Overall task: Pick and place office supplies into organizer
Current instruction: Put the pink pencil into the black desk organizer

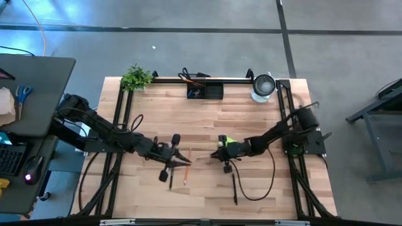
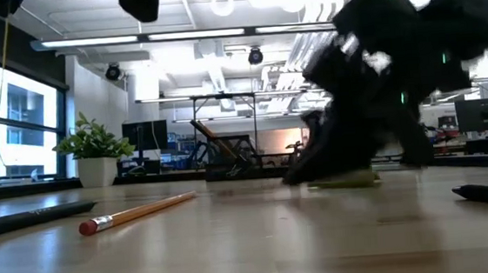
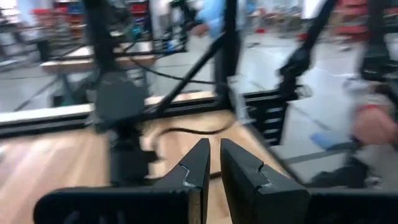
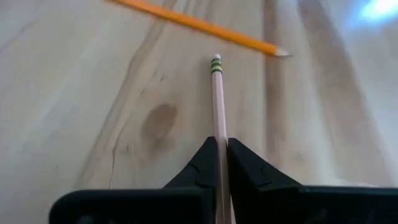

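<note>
At table centre, right gripper (image 4: 219, 149) pinches wooden pencil (image 4: 217, 102) for lifting toward organizer (image 1: 205, 91); left gripper (image 3: 214, 163) nearly closed, empty, waiting nearby.

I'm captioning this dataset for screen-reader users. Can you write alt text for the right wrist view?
The right gripper is shut on a thin pale wooden pencil with a green-banded end, which points away from the camera over the light wooden table. Beyond its tip, an orange pencil lies at a slant on the wood, apart from it.
</note>
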Available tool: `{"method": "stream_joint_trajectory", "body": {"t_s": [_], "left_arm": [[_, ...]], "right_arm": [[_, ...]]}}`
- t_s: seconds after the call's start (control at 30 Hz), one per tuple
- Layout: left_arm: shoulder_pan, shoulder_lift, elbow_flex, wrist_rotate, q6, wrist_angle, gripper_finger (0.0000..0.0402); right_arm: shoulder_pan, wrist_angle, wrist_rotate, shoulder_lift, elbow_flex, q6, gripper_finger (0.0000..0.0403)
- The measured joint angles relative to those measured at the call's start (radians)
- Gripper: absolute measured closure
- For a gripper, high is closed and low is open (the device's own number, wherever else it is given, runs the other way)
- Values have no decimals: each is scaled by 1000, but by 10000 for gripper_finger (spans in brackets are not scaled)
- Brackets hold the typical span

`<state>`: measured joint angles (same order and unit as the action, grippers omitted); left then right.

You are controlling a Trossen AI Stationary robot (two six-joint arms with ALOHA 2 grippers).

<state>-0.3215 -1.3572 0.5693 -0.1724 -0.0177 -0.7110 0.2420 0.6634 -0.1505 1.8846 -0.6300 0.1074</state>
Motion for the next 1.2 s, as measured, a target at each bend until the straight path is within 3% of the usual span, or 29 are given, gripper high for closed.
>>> {"method": "stream_joint_trajectory", "body": {"t_s": [0.17, 0.33, 0.5, 0.63, 0.73, 0.9, 1.2], "left_arm": [[0, 26, 0, 74, 0, 4, 373], [0, 27, 0, 72, -8, 12, 373], [0, 27, 0, -30, -64, 11, 373], [11, -4, 0, -119, -132, -26, 373], [35, -55, 0, -125, -129, -157, 371], [70, -168, 48, -40, -87, -371, 335], [115, -316, 285, -59, -91, -331, 212]], "right_arm": [[2, -177, -67, -234, -4, 5, 399], [30, -325, -114, -471, -6, -3, 398], [104, -564, -212, -728, -6, -94, 399], [191, -544, -255, -870, -6, -74, 399], [238, -482, -278, -904, -8, -16, 400], [261, -416, -284, -883, -8, 6, 398], [268, -338, -264, -863, -8, 51, 398]]}}
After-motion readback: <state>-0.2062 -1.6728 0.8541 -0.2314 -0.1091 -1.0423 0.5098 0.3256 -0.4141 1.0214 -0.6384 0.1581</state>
